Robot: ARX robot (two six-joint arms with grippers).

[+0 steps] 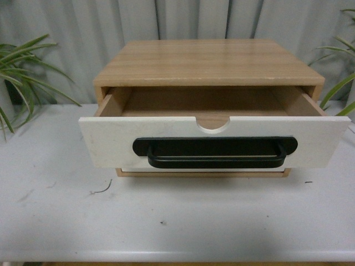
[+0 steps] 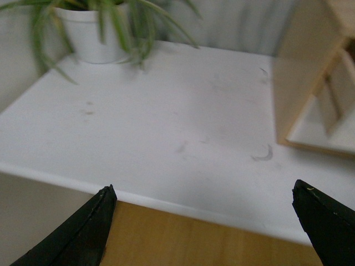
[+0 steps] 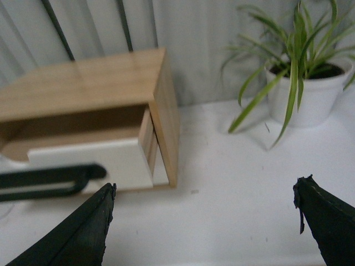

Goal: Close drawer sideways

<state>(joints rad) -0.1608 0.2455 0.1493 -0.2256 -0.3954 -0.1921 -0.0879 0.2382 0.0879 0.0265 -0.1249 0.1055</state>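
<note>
The drawer [image 1: 111,141] has a wide white front, a long black bar handle [image 1: 215,152] and a semicircular notch in its top edge. It stands pulled out of a light wood cabinet [image 1: 208,62] at the middle of the white table. Its inside looks empty. The drawer also shows in the right wrist view [image 3: 94,160], pulled out, with the handle [image 3: 47,180] blurred. In the left wrist view the cabinet's side [image 2: 302,83] and part of the drawer show. Neither gripper shows in the front view. My left gripper [image 2: 204,208] is open and empty over the table's front edge. My right gripper [image 3: 204,208] is open and empty, to the right of the cabinet.
The white table [image 1: 177,221] carries the cabinet. A potted plant [image 2: 94,27] stands at the table's far left corner and another potted plant [image 3: 308,83] at the far right. A grey curtain [image 1: 77,27] hangs behind. A thin white front [image 1: 166,169] shows under the drawer.
</note>
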